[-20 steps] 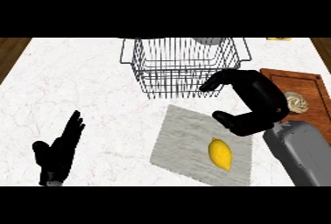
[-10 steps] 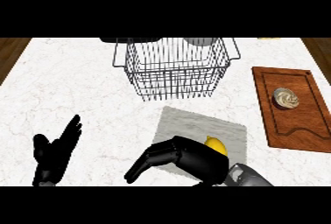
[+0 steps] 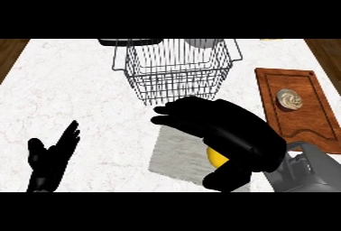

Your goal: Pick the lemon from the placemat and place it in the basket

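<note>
Yellow lemon (image 3: 216, 156) lies on the placemat (image 3: 174, 155) near the counter's (image 3: 80, 90) front edge, mostly covered by the right hand (image 3: 223, 131), fingers arched over it, not visibly clasping. Lifting and carrying to the wire basket (image 3: 177, 67) remain.

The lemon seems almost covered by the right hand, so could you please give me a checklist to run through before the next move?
1. Right hand over the lemon: ok, it sits above it on the placemat.
2. Fingers closed around the lemon: cannot tell, the hand hides most of it.
3. Lemon lifted off the placemat: cannot tell from this view.
4. Basket ready to receive: ok, it stands upright and open-topped beyond the placemat.
5. Left hand out of the way: ok, it rests open near the lower left edge.
6. Wooden board clear of the path: ok, it lies to the right.
</note>
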Tool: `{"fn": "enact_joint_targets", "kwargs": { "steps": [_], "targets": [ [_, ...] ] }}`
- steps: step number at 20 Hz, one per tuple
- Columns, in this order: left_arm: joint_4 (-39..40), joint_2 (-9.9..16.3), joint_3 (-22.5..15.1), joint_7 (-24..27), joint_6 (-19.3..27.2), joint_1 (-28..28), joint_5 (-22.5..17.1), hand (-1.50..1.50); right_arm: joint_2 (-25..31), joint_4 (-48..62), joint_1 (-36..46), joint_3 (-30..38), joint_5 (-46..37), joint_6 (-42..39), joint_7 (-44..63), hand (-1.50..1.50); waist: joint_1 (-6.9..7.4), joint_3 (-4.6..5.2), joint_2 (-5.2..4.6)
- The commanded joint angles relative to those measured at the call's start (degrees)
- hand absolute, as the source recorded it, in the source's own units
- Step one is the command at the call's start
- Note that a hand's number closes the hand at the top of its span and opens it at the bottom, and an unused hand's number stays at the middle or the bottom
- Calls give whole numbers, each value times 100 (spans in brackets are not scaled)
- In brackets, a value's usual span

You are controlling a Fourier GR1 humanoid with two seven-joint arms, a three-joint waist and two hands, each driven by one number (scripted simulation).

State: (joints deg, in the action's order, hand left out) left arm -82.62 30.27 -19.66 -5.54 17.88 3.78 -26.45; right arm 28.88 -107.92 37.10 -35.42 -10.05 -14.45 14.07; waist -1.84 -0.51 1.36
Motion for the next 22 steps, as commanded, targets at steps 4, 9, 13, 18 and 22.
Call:
{"fn": "enact_joint_targets", "kwargs": {
  "steps": [4,9,13,18,22],
  "targets": [
    [244,-70,-148,-240,-63,345,-27,0,1109,-423,1415,948,916,-1746,1212,-150,122,77,-72],
    [253,-9,-19,-278,-145,234,-49,0,1688,-91,1765,911,1909,-3084,1550,-150,167,74,-107],
    [618,-123,-87,-240,-264,63,54,0,2050,89,2185,1100,2589,-3828,1827,-150,97,77,-122],
    [399,-127,-18,-472,-263,88,10,0,2489,20,2067,1404,2981,-4257,1695,-150,123,58,-125],
    [476,-197,20,-139,-366,254,134,0,2506,-166,1658,1531,2995,-4160,1699,-150,144,55,-129]
  ]
}}
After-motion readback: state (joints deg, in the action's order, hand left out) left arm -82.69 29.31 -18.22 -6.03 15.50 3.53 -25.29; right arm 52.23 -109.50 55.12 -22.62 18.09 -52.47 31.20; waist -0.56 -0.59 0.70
